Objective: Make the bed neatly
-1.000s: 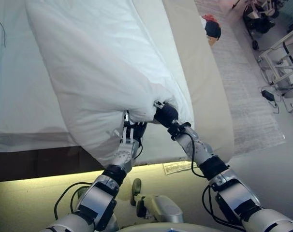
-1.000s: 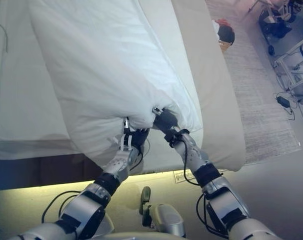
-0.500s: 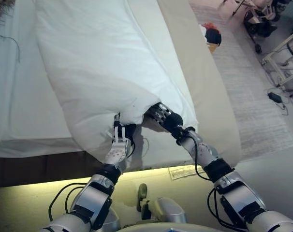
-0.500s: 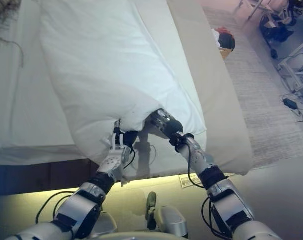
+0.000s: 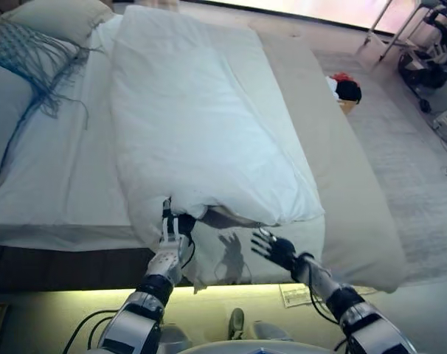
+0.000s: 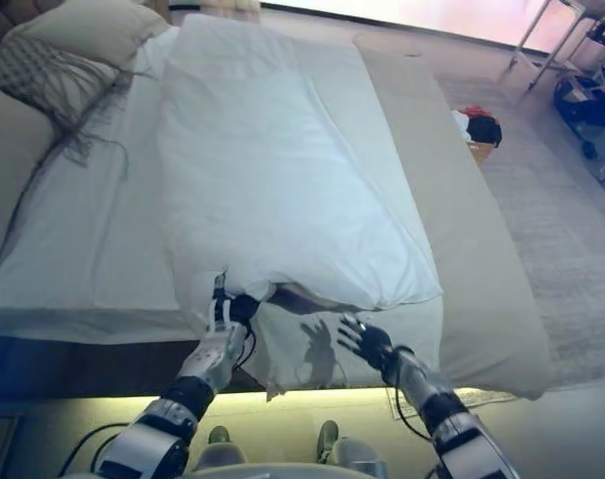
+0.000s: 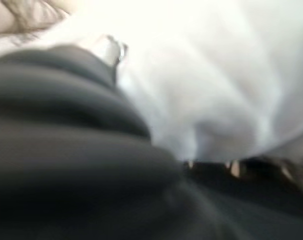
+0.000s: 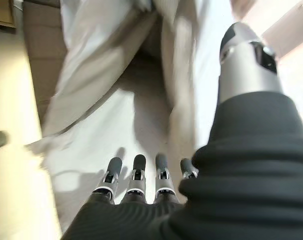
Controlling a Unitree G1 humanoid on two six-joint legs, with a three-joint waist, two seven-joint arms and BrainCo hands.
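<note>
Left eye view shows a bed (image 5: 54, 184) running from the head at the left to the foot at the right, with a white duvet (image 5: 201, 125) lying crosswise over its middle, folded into a long band narrower than the mattress. Its near end bunches into a rounded fold at the bed's near side, and a thinner flap of white cloth hangs from there over the bed's edge. The left hand (image 5: 172, 232) is at about 7 o'clock, raised to the underside of that bunched end, its tips tucked in the cloth; the left wrist view shows the dark cover against white fabric, and its fingers are closed on the duvet. The right hand (image 5: 271, 248) is at about 5 o'clock, just below the duvet's near edge and apart from it, its fingers spread straight and holding nothing; its shadow falls on the hanging cloth beside it. In the right wrist view the fingertips (image 8: 137, 164) stand in an even row before the draped cloth, clear of it. A beige bedspread (image 5: 334, 162) covers the strip of the bed at 3 o'clock and drops over that end. At 10 to 11 o'clock lie a pillow (image 5: 57, 18) and a throw with long dark fringe (image 5: 32, 63). On the pale rug (image 5: 408, 169) at 2 o'clock sits a small basket with red and black items (image 5: 345, 88).
</note>
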